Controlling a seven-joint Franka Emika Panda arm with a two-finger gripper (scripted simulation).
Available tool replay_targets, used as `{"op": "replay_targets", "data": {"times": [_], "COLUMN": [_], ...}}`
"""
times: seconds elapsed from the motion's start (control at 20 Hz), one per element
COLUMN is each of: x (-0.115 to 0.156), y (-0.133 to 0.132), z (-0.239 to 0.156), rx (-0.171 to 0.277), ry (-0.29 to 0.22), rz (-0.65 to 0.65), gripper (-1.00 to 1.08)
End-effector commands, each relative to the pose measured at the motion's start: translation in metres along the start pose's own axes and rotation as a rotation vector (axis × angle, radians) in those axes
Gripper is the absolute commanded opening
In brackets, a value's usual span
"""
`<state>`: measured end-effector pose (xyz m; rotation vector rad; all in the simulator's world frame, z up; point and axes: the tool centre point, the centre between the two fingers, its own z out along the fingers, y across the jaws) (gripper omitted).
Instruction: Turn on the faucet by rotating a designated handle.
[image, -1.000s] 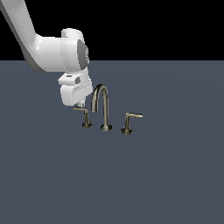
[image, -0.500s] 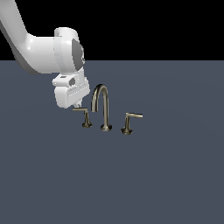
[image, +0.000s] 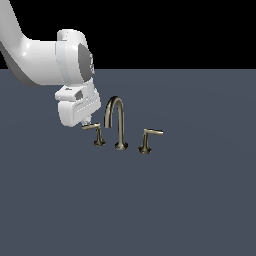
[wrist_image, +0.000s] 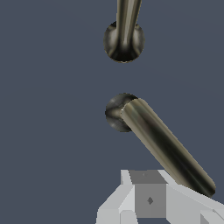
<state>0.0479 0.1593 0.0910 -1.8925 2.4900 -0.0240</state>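
While the gripper (image: 86, 121) sits at the handle (image: 95, 131) lever's tip left of centre, jaw spacing unreadable, push sideways steadily, staying near the tip.

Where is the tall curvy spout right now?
In the exterior view, the arched spout stands between the two handles, the left handle and right handle, beside the gripper.

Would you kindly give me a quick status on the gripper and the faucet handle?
Gripper at the lever tip of the handle, jaw state unclear. Lever angled off the spout. Twin handle untouched. Nothing in the way.
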Motion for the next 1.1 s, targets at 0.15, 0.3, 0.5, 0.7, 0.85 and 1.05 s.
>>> {"op": "replay_targets", "data": {"times": [0.15, 0.3, 0.5, 0.7, 0.85, 1.05], "x": [0.002, 0.004, 0.014, 0.024, 0.031, 0.039], "y": [0.024, 0.019, 0.028, 0.036, 0.042, 0.049], "z": [0.000, 0.000, 0.000, 0.000, -0.001, -0.001], "rx": [-0.019, -0.008, -0.011, -0.015, -0.017, -0.019], "ry": [0.002, 0.005, 0.004, 0.003, 0.003, 0.002], "rz": [-0.006, -0.003, -0.004, -0.005, -0.006, -0.007], "gripper": [-1.00, -1.00, -1.00, -1.00, -1.00, -1.00]}}
